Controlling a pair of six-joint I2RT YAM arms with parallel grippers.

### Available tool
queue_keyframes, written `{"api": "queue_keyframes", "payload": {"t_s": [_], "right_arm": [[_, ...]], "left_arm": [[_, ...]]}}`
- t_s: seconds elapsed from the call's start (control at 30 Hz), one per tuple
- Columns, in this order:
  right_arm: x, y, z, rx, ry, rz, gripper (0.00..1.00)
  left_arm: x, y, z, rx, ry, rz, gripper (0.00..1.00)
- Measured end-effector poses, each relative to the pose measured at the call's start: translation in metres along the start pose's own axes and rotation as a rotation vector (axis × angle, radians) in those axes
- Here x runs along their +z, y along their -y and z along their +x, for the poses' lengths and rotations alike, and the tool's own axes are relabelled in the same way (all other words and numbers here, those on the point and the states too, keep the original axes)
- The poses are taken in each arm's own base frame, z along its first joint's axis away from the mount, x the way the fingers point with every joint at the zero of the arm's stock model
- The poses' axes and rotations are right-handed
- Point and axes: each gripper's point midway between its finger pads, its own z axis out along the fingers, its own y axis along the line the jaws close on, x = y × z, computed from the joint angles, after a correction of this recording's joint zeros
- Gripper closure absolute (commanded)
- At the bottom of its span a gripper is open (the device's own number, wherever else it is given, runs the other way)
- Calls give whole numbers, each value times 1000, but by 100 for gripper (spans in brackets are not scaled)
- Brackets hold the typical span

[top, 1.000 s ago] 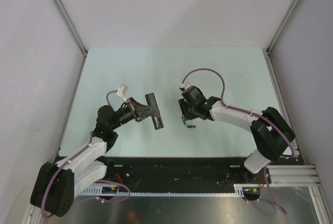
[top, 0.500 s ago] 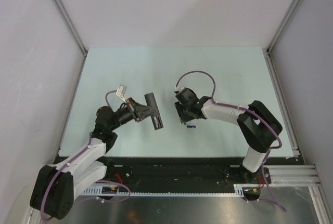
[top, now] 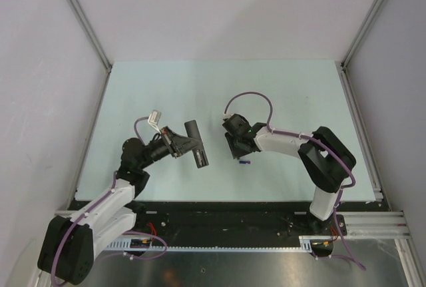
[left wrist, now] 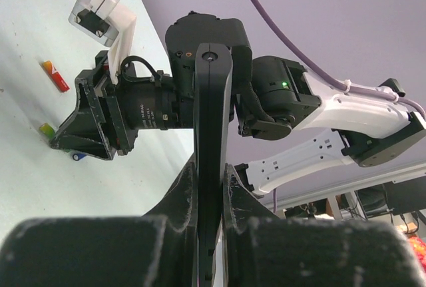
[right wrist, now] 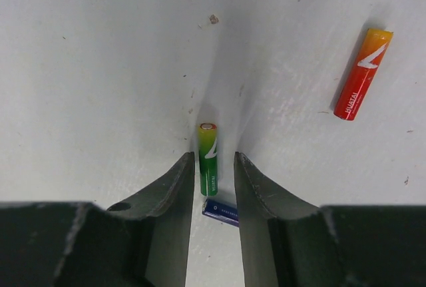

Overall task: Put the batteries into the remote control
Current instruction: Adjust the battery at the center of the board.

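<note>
The remote control [top: 197,144] is a slim black bar held off the table, with my left gripper [top: 181,142] shut on it. In the left wrist view the remote control [left wrist: 213,127] stands upright between the jaws of that gripper [left wrist: 212,187]. My right gripper [right wrist: 211,167] is low over the table and open, its fingers on either side of the green battery [right wrist: 208,160] with a small gap each side. A blue battery [right wrist: 221,212] lies just in front of the green one, partly under the right finger. The red battery [right wrist: 363,74] lies apart at the upper right.
The pale green table [top: 293,94] is walled by grey panels on three sides. The left wrist view shows the right gripper [left wrist: 63,144] above the red battery [left wrist: 56,76], the green one [left wrist: 46,129] and the blue one [left wrist: 79,156]. Black rails [top: 226,217] run along the near edge.
The right arm has shifted a little left and folded its elbow inward, and its jaws have narrowed around the green battery. The left arm and the remote have not moved.
</note>
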Motion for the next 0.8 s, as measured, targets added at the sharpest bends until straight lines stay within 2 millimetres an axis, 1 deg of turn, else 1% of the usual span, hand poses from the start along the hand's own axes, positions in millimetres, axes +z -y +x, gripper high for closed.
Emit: {"api": "queue_keyframes", "payload": {"t_s": [0.1,0.2,0.3,0.33,0.43,0.53,0.67,0.8], "right_arm": [[0,-1,1,-2,-3,7,68],[-1,-2,3,-3,-7,12,74],[-2,-3,5,-1,-13,13,90],[-2,-3,5,1,-15,13,100],[-2,-5,5,30,-20,7,100],[-2,-8,4,107,-29,-15,100],[-1,-13,-5,280,-16,-42,100],[-2,-19,-26,555,26,-42,100]], "left_arm": [[-1,1,0,4,0,5,100],[-2,2,2,5,-5,9,100],[-4,1,5,4,-7,10,100],[-4,1,5,5,-8,10,100],[-6,2,7,3,-11,13,100],[-6,3,7,2,-10,18,100],[-7,6,7,4,-7,25,100],[-7,8,4,-12,4,25,100]]}}
